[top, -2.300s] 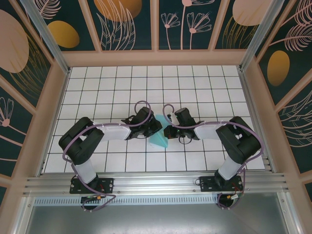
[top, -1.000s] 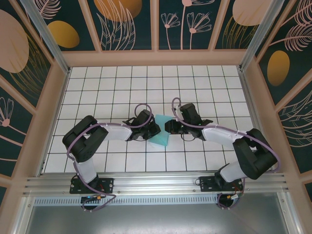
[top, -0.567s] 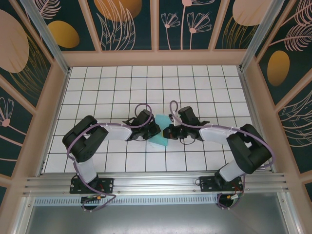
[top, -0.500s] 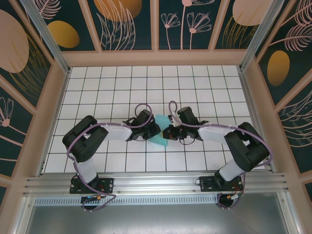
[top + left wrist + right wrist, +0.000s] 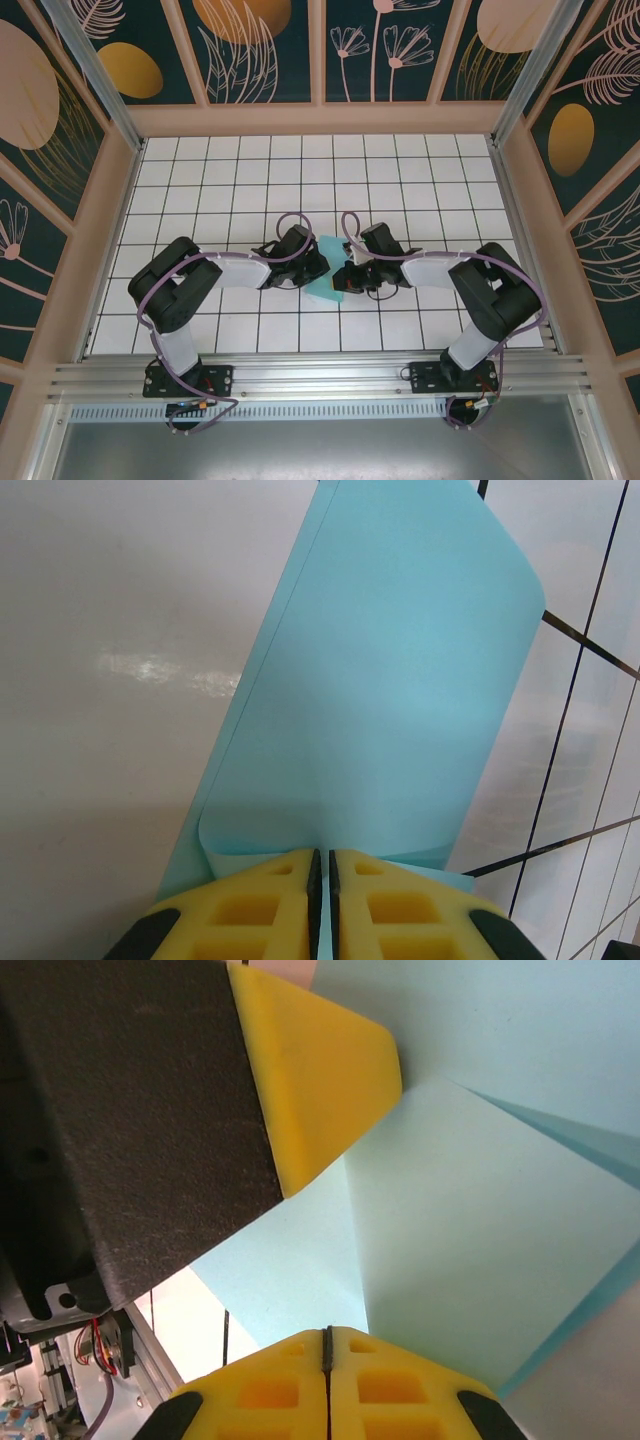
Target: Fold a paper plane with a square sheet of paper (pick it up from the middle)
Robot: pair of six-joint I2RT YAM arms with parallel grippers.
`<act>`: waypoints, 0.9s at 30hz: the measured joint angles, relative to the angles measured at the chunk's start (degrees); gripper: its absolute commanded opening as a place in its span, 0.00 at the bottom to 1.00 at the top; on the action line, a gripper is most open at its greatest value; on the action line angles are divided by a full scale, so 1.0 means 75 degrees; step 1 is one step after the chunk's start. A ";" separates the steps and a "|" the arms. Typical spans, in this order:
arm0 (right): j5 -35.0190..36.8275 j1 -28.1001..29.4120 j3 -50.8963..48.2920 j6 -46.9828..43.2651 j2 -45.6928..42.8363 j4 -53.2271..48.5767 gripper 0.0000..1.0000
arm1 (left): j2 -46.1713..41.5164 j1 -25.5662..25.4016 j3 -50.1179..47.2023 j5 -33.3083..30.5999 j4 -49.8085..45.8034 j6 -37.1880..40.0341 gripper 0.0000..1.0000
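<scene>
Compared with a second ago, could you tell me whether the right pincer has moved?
Yes. Against the table grid, the right pincer has shifted slightly toward the near edge, over the turquoise paper.

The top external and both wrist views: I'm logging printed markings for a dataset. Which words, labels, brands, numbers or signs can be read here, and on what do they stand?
No text can be read.
Thin light turquoise sheet of paper: plain, no marks.
White table: black grid lines, no writing.
Dark wall panels: leaf and flower drawings, no letters.
Red wiring and small parts in the right wrist view: too small and blurred to read.
</scene>
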 measured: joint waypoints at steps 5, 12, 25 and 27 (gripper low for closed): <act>-0.0067 0.0000 -0.0143 0.0026 0.0146 0.0114 0.09 | 0.0000 0.0000 0.0000 0.0000 0.0000 0.0000 0.16; -0.0233 0.0000 -0.0315 0.0087 0.0318 0.0399 0.10 | 0.0000 0.0000 -0.0012 0.0003 0.0006 0.0000 0.16; -0.0309 0.0000 -0.0318 0.0230 -0.0399 0.0376 0.10 | -0.0003 0.0000 -0.0073 0.0006 0.0119 0.0003 0.15; -0.0306 -0.0023 -0.0318 0.0256 -0.0405 0.0373 0.10 | -0.0003 0.0000 -0.0090 0.0006 0.0146 0.0003 0.15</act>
